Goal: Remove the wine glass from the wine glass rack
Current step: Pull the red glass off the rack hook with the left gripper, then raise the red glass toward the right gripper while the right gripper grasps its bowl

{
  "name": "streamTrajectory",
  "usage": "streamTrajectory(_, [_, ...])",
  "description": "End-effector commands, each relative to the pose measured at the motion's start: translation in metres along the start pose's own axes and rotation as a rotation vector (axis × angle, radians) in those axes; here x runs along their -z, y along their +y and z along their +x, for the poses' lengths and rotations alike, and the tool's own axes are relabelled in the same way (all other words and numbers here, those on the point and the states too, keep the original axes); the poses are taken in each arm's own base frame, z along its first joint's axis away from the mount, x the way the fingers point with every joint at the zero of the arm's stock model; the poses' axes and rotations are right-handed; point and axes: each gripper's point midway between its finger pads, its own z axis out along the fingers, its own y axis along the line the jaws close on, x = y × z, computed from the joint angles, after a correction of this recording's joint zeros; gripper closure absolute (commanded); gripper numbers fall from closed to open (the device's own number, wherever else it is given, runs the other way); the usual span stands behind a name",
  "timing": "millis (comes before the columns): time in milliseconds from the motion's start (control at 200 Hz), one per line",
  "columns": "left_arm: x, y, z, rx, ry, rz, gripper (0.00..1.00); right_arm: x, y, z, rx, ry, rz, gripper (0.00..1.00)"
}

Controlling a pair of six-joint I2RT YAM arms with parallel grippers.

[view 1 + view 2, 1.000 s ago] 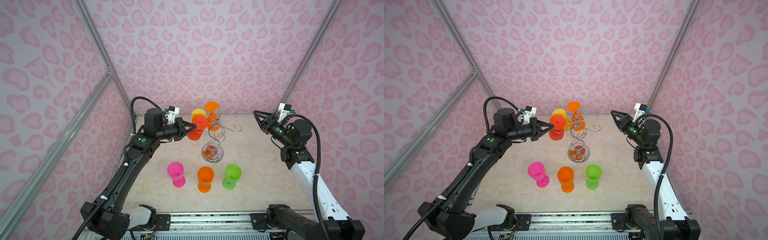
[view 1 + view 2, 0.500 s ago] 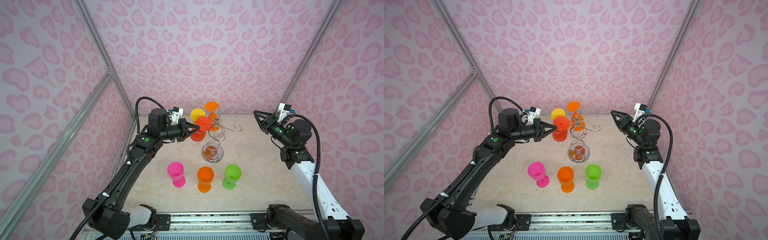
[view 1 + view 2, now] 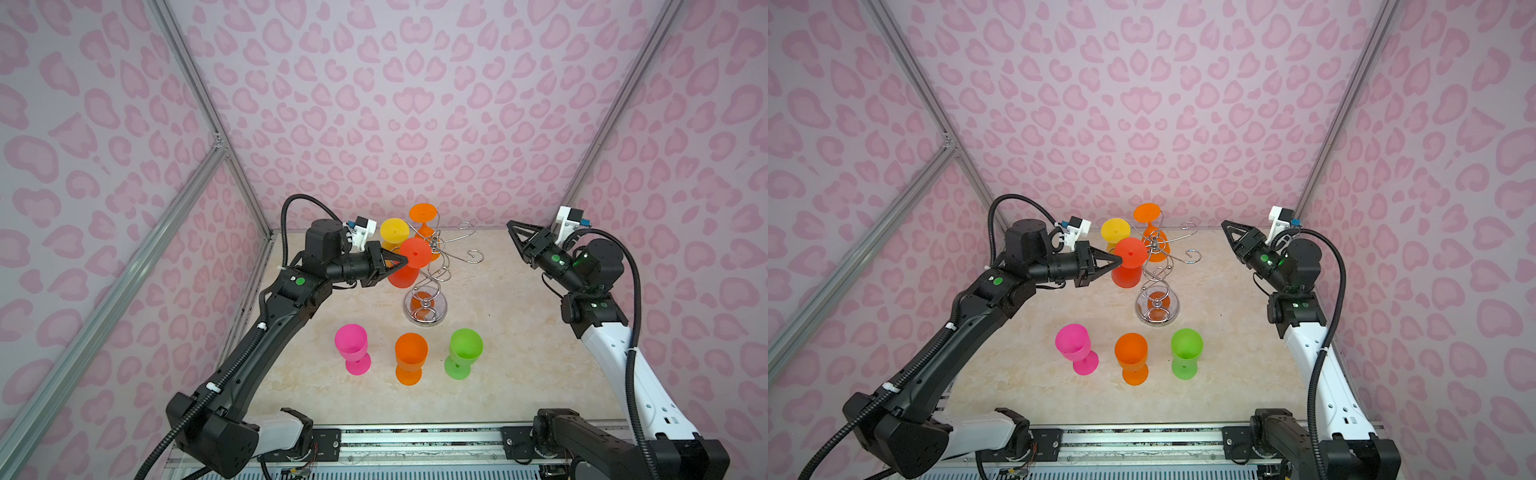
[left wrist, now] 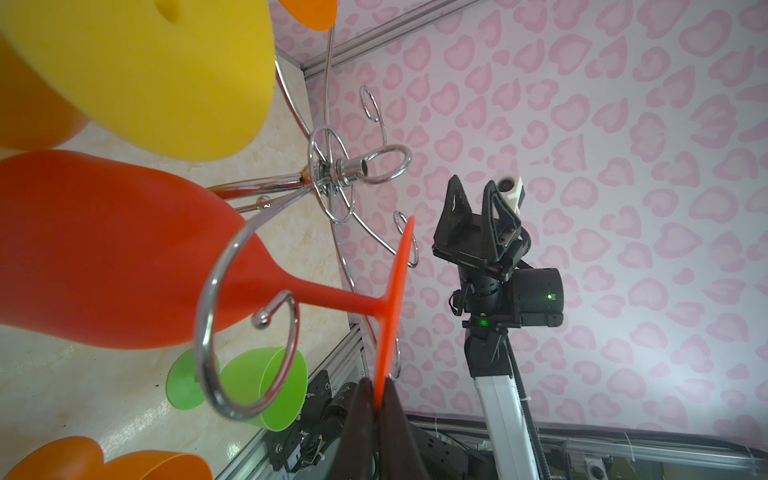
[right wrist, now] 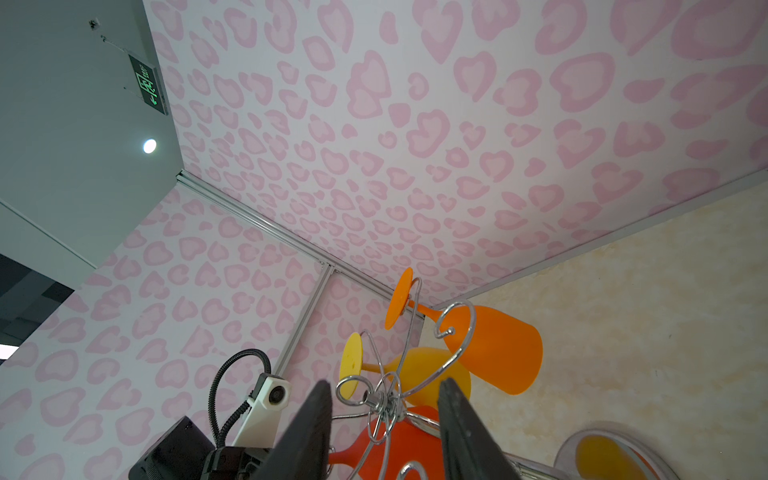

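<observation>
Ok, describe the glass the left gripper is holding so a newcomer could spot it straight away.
Find the chrome wine glass rack in the middle of the table; three glasses hang upside down from its arms. On the side facing the left arm hangs the red glass, its foot pinched by the left gripper. Its neighbours, the yellow glass and the orange glass, are untouched.

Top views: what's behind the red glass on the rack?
A yellow glass and an orange glass, hanging upside down on the wine glass rack. Their bowls are partly covered by the red glass.
</observation>
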Motion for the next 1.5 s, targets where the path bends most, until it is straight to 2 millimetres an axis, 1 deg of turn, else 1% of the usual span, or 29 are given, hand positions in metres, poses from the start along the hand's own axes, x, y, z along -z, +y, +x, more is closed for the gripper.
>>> streamTrajectory(0, [-0.001,-0.004,0.003,-0.039,0.004,0.021,0.98,0.001,0.009,-0.001,0.016,0.000,-0.032,0.57])
streamTrajectory(15, [-0.002,0.001,0.006,-0.032,0.010,0.014,0.98,0.000,0.009,-0.001,0.016,0.001,-0.031,0.57])
streamTrajectory(115, [-0.001,0.005,0.012,-0.020,0.020,0.008,0.98,0.001,0.009,-0.002,0.016,0.000,-0.031,0.57])
streamTrajectory(270, [0.006,0.007,0.023,-0.011,0.028,0.007,0.98,-0.001,0.008,-0.001,0.012,0.003,-0.030,0.57])
streamTrajectory(430, [0.017,0.001,0.031,-0.015,0.019,0.015,0.98,-0.001,0.008,-0.001,0.007,0.002,-0.033,0.57])
streamTrajectory(655, [0.031,-0.016,0.037,-0.035,0.008,0.046,0.98,0.000,0.010,-0.001,0.006,0.002,-0.038,0.57])
streamTrajectory(935, [0.057,-0.052,0.054,-0.054,0.030,0.140,0.98,0.001,0.010,0.000,0.005,0.005,-0.037,0.57])
streamTrajectory(1210, [0.086,-0.096,0.071,-0.097,0.055,0.245,0.98,-0.002,0.015,0.007,0.005,0.021,-0.050,0.57])
streamTrajectory(1255, [0.088,-0.099,0.073,-0.101,0.057,0.254,0.98,-0.003,0.018,0.009,0.011,0.023,-0.056,0.57])
streamTrajectory(1265, [0.093,-0.108,0.072,-0.119,0.050,0.269,0.98,-0.003,0.019,0.009,0.011,0.023,-0.056,0.57])
streamTrajectory(1305, [0.099,-0.118,0.073,-0.142,0.041,0.291,0.98,-0.003,0.021,0.010,0.016,0.025,-0.060,0.57])
streamTrajectory(1390, [0.106,-0.132,0.072,-0.178,0.029,0.317,0.98,-0.003,0.027,0.013,0.029,0.036,-0.075,0.57])
streamTrajectory(1495, [0.111,-0.147,0.067,-0.225,0.000,0.346,0.98,-0.001,0.038,0.015,0.045,0.040,-0.108,0.57])
